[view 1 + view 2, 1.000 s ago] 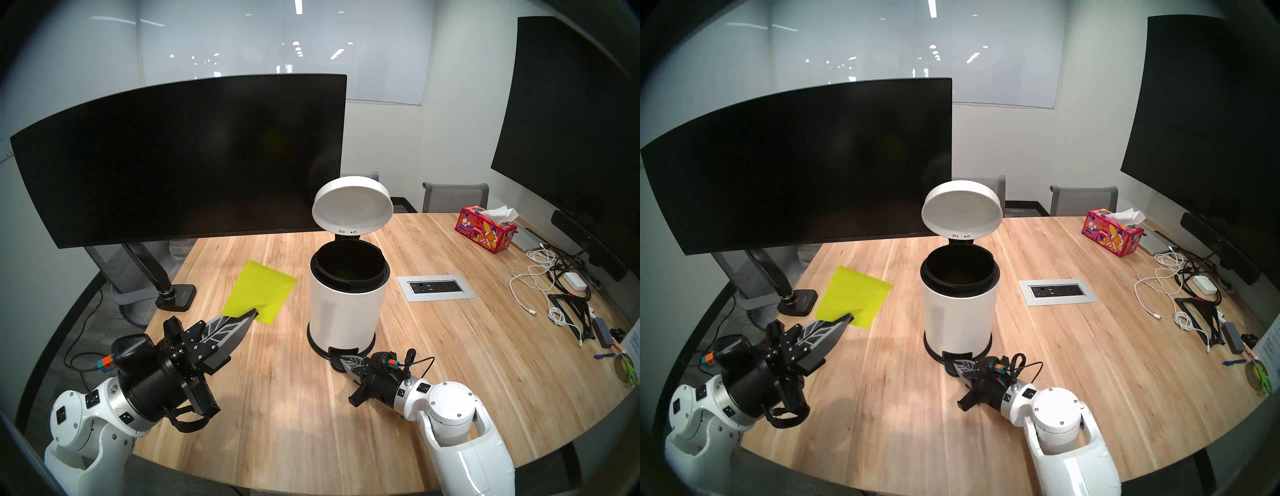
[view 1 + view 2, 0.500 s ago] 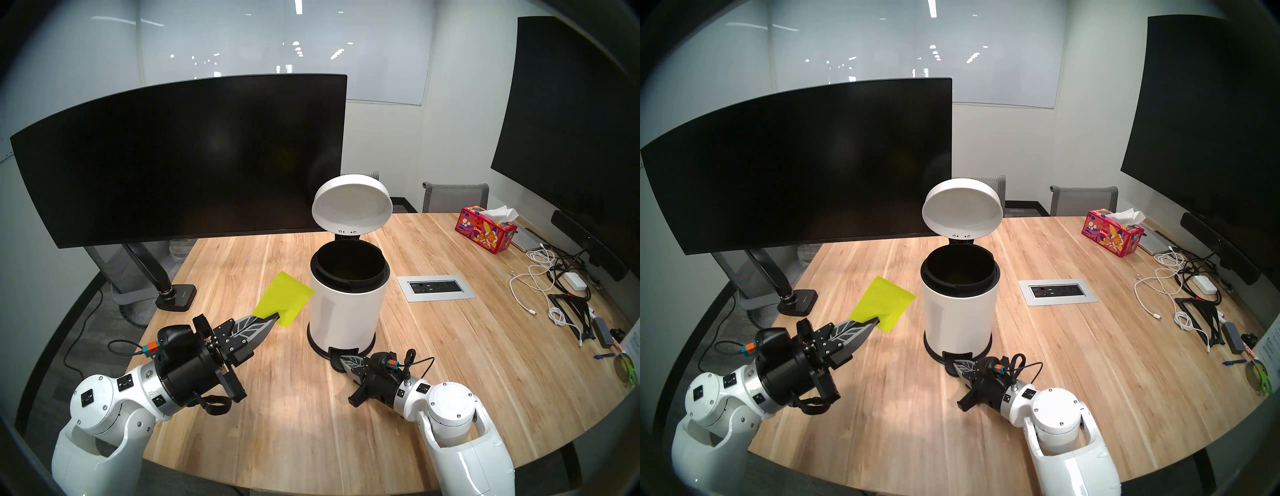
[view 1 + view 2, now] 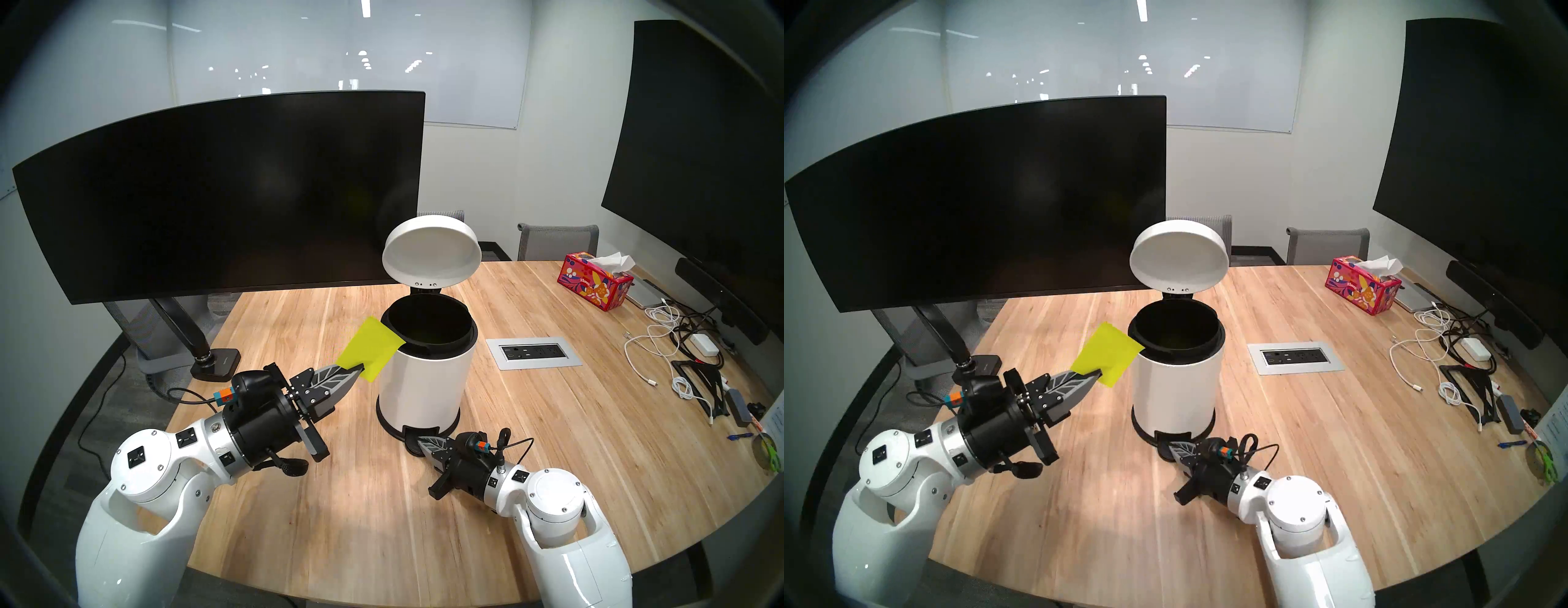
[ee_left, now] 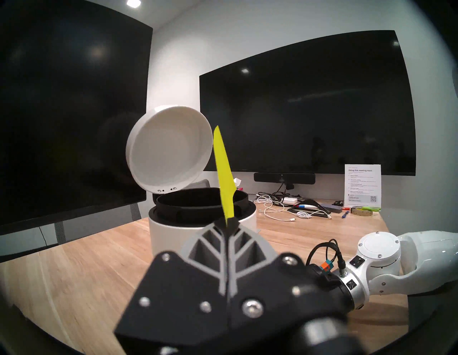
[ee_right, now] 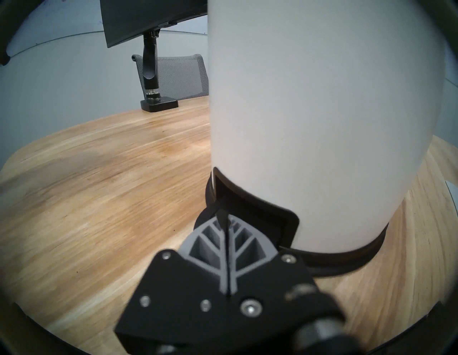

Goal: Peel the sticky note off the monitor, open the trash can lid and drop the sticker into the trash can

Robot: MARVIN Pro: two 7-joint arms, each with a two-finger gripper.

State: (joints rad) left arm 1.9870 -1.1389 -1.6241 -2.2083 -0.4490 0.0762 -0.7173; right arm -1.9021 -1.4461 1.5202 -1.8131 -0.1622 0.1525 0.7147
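Now the left claw (image 3: 359,370), clamped on the sticky note (image 3: 372,349), has carried it to the trash can (image 3: 424,373) rim; the closed right claw (image 3: 419,444) pins the pedal, trash can lid (image 3: 430,254) up — release looks imminent.

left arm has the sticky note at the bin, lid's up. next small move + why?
Probably carry the left end effector a bit further right, over the trash can opening, before releasing. It is shut on the sticky note, whose far corner only reaches the rim. The right end effector rests on the pedal with the trash can lid raised, so it should stay there.
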